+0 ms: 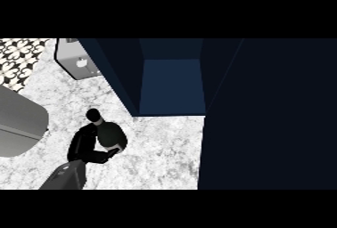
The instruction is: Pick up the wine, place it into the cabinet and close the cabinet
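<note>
One hand (85,144), seemingly the left, curls round the wine (105,131).

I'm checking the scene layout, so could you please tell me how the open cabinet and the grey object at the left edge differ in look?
The cabinet is dark navy with straight, boxy walls; the grey object is pale with a rounded corner. The cabinet shows an open blue interior; the grey object shows only a closed surface. The cabinet lies ahead of the wine bottle; the grey object lies to its left. Both rest on the marble counter.
</note>
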